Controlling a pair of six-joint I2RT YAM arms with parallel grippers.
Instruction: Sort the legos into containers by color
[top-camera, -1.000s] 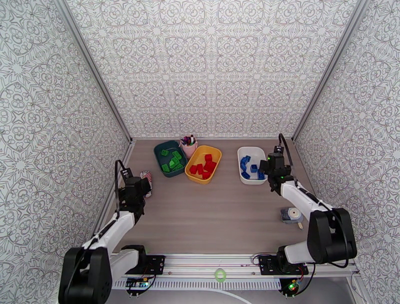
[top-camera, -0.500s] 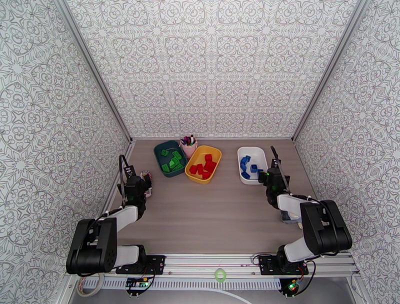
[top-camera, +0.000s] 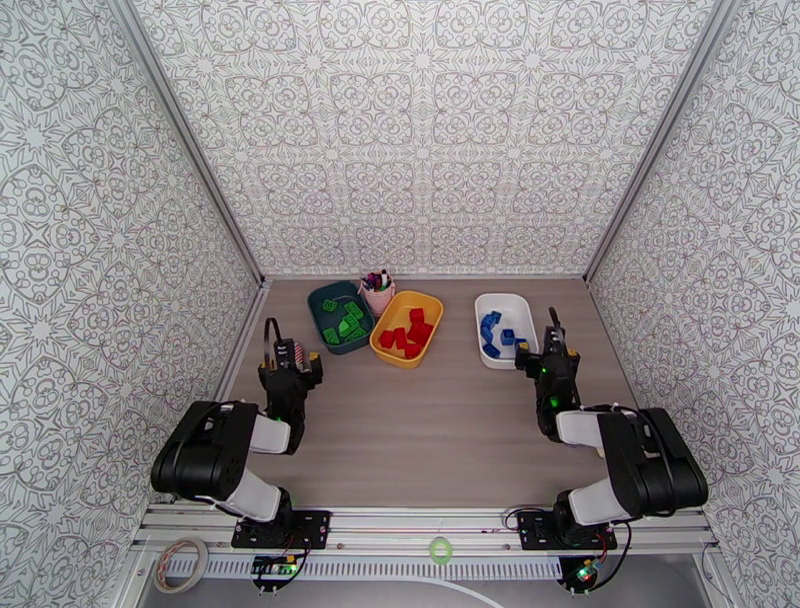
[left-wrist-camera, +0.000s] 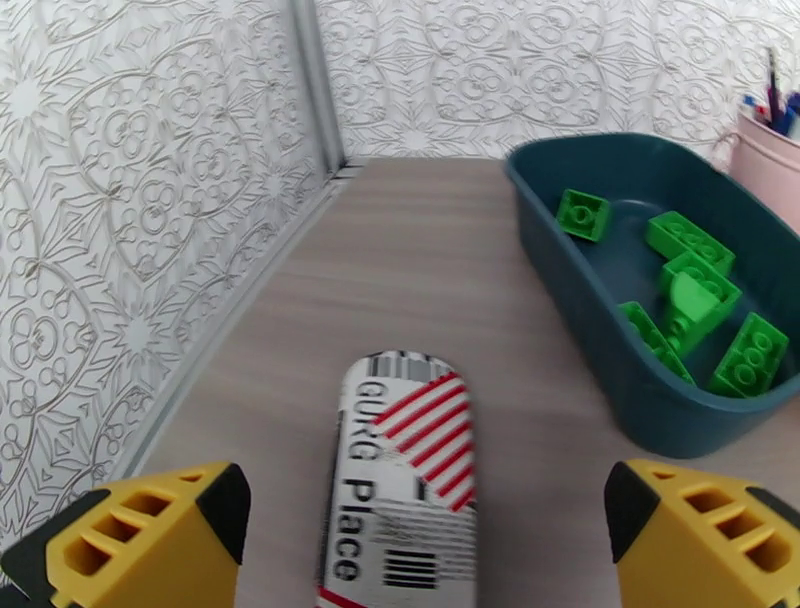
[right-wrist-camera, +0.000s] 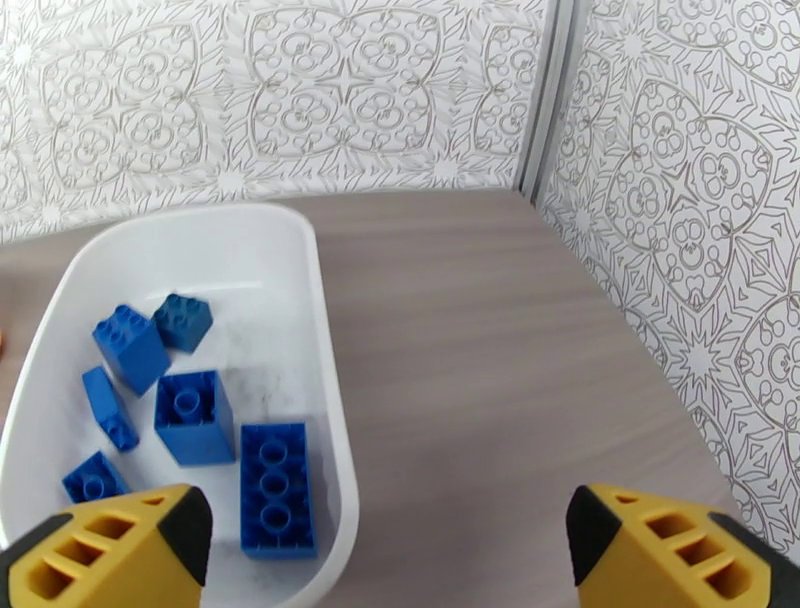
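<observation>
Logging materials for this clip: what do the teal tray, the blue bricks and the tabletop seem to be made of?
Teal tray: smooth moulded plastic, faint sheen along its rim. Blue bricks: hard glossy plastic, with crisp moulded studs. Tabletop: matte wood-grain streaks; probably laminate, though solid wood cannot be ruled out.

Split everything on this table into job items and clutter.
Job: green legos in the teal tray; red legos in the yellow tray; blue legos in the white tray.
Clutter: pink cup of pens; striped red-white tube.
</observation>
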